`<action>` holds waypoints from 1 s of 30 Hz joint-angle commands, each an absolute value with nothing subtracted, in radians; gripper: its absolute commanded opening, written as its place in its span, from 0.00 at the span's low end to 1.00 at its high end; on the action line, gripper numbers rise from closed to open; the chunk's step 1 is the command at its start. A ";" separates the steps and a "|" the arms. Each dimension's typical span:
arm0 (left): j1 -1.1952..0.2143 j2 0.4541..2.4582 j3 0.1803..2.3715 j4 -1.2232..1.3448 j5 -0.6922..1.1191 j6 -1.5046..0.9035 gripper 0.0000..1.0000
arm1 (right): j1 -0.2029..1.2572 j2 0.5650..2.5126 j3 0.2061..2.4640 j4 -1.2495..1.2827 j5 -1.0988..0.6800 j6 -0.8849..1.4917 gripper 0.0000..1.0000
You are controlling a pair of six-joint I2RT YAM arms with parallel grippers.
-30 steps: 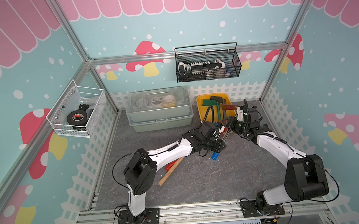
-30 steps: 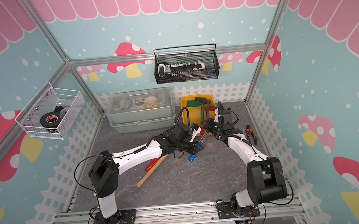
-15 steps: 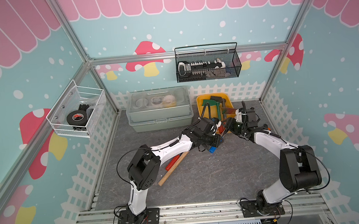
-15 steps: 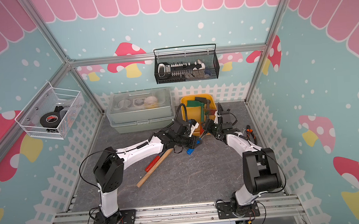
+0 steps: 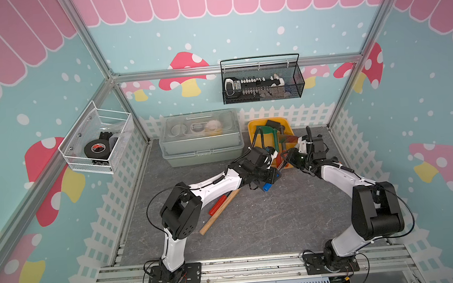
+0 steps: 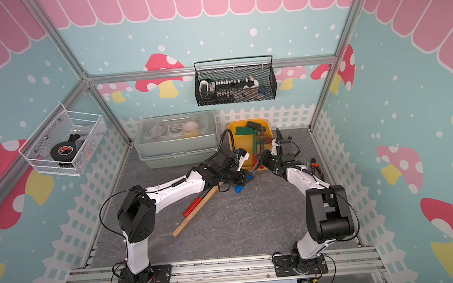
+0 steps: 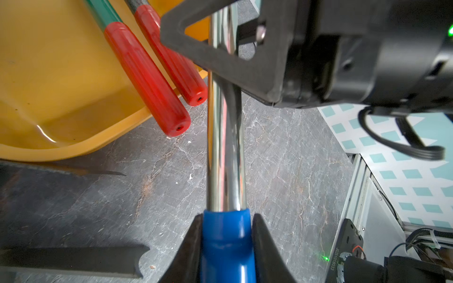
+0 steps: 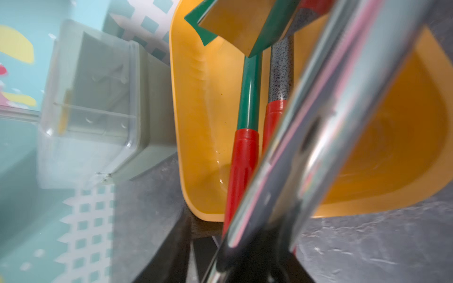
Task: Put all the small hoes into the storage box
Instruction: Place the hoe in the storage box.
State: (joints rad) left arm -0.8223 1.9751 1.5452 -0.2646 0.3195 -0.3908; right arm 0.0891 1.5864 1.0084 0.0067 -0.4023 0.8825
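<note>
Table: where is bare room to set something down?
Bare: the front of the table, between the stick and the right arm, plus a strip left of the case. Crowded: the near end of the tray, where both arms meet on the blue-handled tool.

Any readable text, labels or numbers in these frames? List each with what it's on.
"J0251018033", last digits unsure: white print on the black mounting plate at an arm's base, left wrist view.
Red-and-white logo on the tape roll: too small to read.
White markings on the tool set in the black mesh basket: too small to read.
</note>
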 commanded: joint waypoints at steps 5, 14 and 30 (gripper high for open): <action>-0.808 1.969 1.598 -0.233 0.356 -0.379 0.00 | 0.088 1.623 1.086 0.055 -0.445 0.848 0.32; -0.784 1.986 1.613 -0.235 0.338 -0.424 0.00 | 0.089 1.755 1.204 0.041 -0.520 0.848 0.34; -0.760 2.054 1.663 -0.223 0.314 -0.530 0.00 | 0.088 1.920 1.370 -0.077 -0.543 0.810 0.49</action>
State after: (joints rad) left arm -0.7639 2.0468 1.6196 -0.2722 0.2993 -0.5217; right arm 0.0898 1.8946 1.3376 -0.0814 -0.5289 0.8352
